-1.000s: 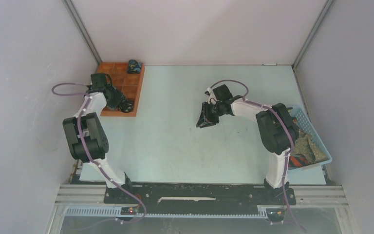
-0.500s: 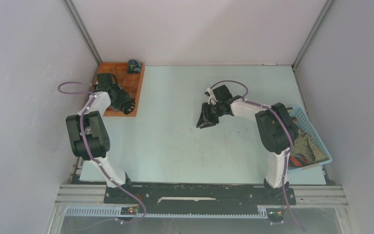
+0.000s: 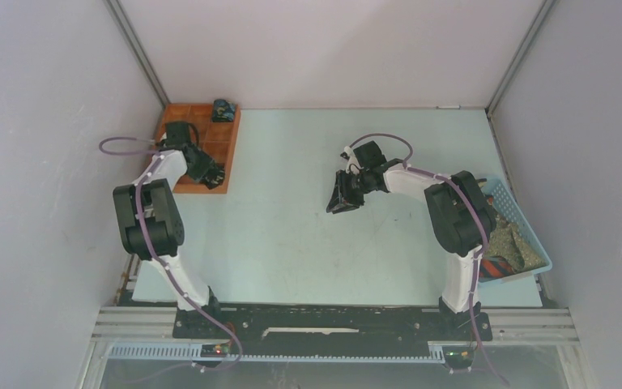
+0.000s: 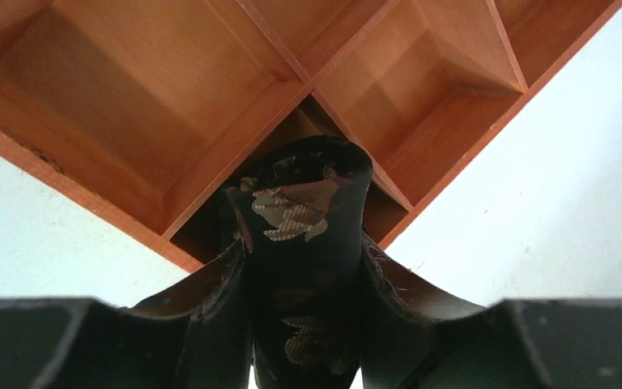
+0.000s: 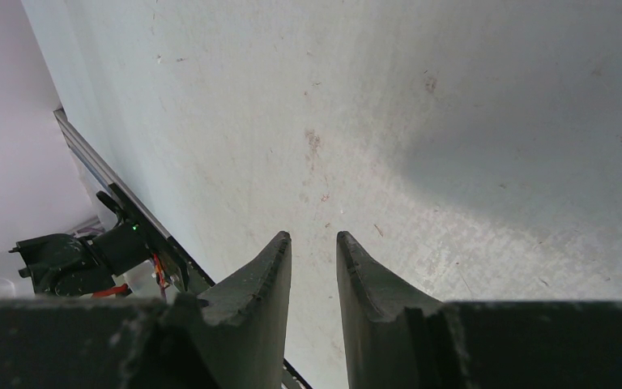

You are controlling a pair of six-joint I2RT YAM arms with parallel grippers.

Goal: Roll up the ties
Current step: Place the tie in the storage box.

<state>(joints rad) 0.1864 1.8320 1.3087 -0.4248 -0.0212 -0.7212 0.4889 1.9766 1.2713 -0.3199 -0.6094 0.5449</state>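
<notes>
Black cloth with tan leaves is filling your left wrist view. The roll is sitting between the fingers of the left pincer, which is hugging it on both sides.

Over the last second the left arm has been drawing its elbow in toward the tray. The pincer itself is barely shifting above the near right corner cell. The right arm is not moving at all. This is suggesting that the rolling of this tie is finished and the stowing is under way. You are not able to tell whether the roll is already resting on the cell floor.

The right pincer is hovering over the middle of the counter, its jaws standing narrow and holding nothing.

The tray is carrying another roll in its far right corner cell. The other cells showing in the left wrist view are holding nothing. The basket at the right edge is holding loose ties, one of them looking red and black, so more rolling is probably waiting for you.
</notes>
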